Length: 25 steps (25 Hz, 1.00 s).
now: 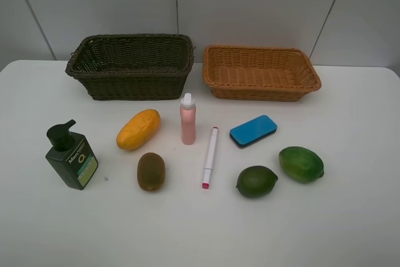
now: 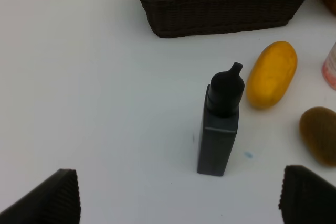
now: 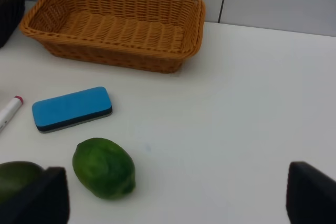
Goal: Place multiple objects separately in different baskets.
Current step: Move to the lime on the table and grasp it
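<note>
Stock on the white table (image 1: 350, 217), placed from the upright pink spray bottle (image 1: 187, 120):
- Left gripper (image 2: 178, 198): far left, jaws spread wide, nothing held.
- Dark green pump bottle (image 1: 70, 157): far left, forward, upright.
- Dark olive basket (image 1: 131, 85): behind-left.
- Yellow mango (image 1: 138, 129): just left.
- Brown kiwi (image 1: 150, 171): forward-left.
- White marker (image 1: 210, 157): just right, forward, lying flat.
- Blue eraser (image 1: 252, 130): right.
- Orange-tan basket (image 1: 259, 94): behind-right.
- Round green fruit (image 1: 256, 181): forward-right.
- Larger green fruit (image 1: 301, 164): farther right.
- Right gripper (image 3: 173, 195): far right, jaws spread wide, nothing held.

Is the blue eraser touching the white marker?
Apart. The high view shows a strip of white table between the eraser and the marker.
</note>
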{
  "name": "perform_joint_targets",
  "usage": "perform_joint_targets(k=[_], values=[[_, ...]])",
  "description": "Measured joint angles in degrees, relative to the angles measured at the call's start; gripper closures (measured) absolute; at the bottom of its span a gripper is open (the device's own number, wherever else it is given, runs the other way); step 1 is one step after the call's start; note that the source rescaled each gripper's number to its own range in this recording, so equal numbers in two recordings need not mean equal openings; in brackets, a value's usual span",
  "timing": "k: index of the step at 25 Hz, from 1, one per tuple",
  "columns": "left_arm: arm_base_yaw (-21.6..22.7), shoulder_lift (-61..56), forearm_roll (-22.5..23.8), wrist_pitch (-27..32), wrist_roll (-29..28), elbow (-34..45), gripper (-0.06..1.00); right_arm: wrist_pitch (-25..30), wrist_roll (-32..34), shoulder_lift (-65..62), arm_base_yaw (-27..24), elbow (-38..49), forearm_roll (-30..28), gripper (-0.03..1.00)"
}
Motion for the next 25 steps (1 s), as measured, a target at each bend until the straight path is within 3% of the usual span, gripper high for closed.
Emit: perform_joint_targets(k=[25], values=[[0.00, 0.00, 0.00, 0.00, 0.00, 0.00, -0.06, 0.00, 0.00, 0.00, 0.00, 0.00, -0.02, -0.03]])
